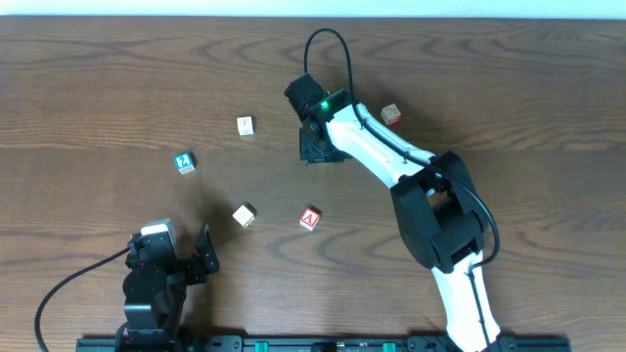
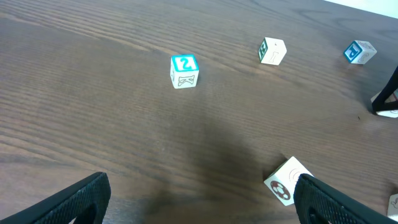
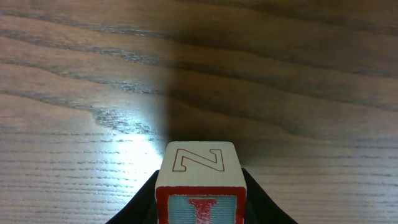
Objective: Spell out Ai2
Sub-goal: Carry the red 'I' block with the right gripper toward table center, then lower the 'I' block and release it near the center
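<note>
1. i block (image 3: pixel 199 180), "z" face up, red "i" facing the camera, pinched in the right jaws, which are closed on its sides; at mid-table, hidden under the wrist from overhead.
2. a block (image 1: pixel 310 219), red, toward the front, well apart from the right jaws.
3. 2 block (image 1: pixel 185 162), blue, off to the left on the table (image 1: pixel 98 88).
4. left jaws spread wide, gripping nothing, at front left.
5. pale block (image 1: pixel 244 215) near the left jaws; white block (image 1: pixel 245 125) further back.
</note>
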You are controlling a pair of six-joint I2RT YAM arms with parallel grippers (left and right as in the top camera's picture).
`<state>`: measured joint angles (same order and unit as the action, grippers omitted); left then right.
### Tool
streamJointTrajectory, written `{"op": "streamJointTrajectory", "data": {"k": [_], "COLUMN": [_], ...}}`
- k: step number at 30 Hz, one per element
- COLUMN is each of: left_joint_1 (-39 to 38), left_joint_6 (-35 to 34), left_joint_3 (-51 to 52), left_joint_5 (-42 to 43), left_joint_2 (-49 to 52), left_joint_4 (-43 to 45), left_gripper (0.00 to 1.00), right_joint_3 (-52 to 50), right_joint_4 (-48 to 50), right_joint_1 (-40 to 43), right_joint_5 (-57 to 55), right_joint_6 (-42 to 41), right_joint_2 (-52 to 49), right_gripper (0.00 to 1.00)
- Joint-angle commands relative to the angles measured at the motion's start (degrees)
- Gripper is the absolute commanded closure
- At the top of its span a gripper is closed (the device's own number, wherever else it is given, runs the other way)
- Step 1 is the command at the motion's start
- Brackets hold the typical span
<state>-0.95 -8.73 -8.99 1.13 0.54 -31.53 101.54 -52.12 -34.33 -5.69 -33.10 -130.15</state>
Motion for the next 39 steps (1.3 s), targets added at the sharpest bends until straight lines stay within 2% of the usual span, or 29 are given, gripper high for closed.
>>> {"op": "streamJointTrajectory", "data": {"k": [1,4,11,18,23,33,36,38,39], "left_joint_1": [0.2,0.2,0.2,0.2,0.2,0.2,0.2,0.2,0.2], "left_joint_6": [0.8,0.8,0.8,0.8,0.9,0.8,0.8,0.8,0.9], "left_joint_3": [0.6,0.6,0.6,0.6,0.6,0.6,0.6,0.6,0.6], "left_joint_5": [-0.2,-0.2,-0.2,-0.2,-0.2,-0.2,-0.2,-0.2,-0.2], "left_joint_2": [-0.3,-0.3,-0.3,-0.3,-0.3,-0.3,-0.3,-0.3,-0.3], "left_joint_4": [0.2,0.2,0.2,0.2,0.2,0.2,0.2,0.2,0.2], "left_gripper": [0.04,0.04,0.05,0.05,0.05,0.05,0.05,0.04,0.05], "right_joint_3": [1.1,1.1,1.1,1.1,1.1,1.1,1.2,2.2,3.2], "right_joint_4": [0.4,0.5,0.6,0.4,0.4,0.3,0.2,-0.7,-1.8], "right_joint_1": [-0.3,-0.6,-1.2,-1.2,-1.2,-1.2,-1.1,-0.6,-0.4], "right_joint_5": [0.2,0.2,0.1,0.1,0.1,0.1,-0.1,-0.1,-0.1], "right_joint_6": [-1.1,-1.1,-1.1,-1.2,-1.6,-2.0,-1.8,-0.7,-0.7], "right_joint_2": [-0.7,-0.8,-0.8,-0.8,-0.8,-0.8,-0.8,-0.7,-0.7], "right_gripper": [0.98,0.92,0.69,0.71,0.60,0.60,0.50,0.40,0.32]}}
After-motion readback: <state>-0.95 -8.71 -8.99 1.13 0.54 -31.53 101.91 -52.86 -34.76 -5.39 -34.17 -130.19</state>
